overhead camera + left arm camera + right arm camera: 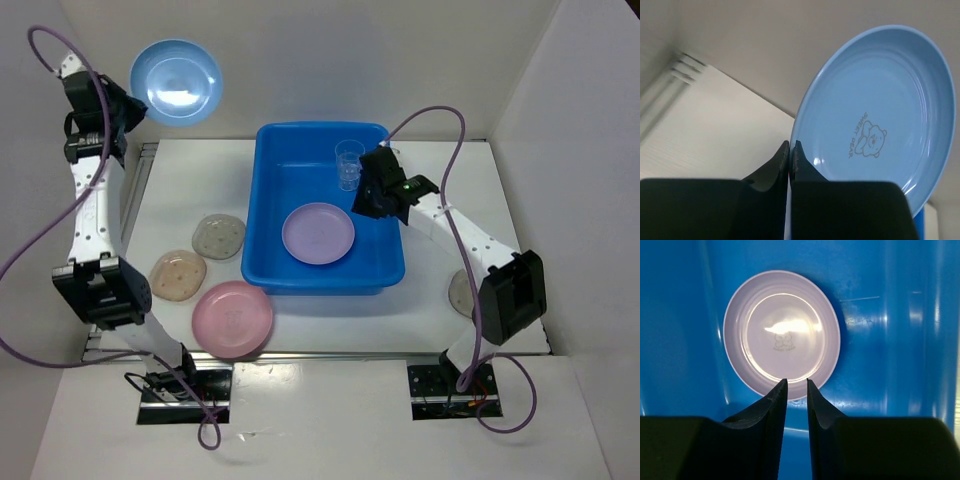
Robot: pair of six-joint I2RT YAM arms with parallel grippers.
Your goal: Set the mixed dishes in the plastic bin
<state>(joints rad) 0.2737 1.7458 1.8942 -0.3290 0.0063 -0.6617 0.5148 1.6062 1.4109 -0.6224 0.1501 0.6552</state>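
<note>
The left gripper (791, 146) was clamped on the rim of the light blue plate (880, 115), held high, well left of the blue bin (266, 215). The right gripper (796, 383) hung over the bin, its 2 jaws slightly apart, apparently empty.

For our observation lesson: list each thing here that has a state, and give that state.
left gripper: shut on light blue plate
light blue plate: held aloft by its rim
right gripper: open, empty, over blue bin
lavender plate: flat in bin
clear cup: upright in bin
pink plate: flat on table
grey speckled plate: on table
beige speckled plate: on table
</note>
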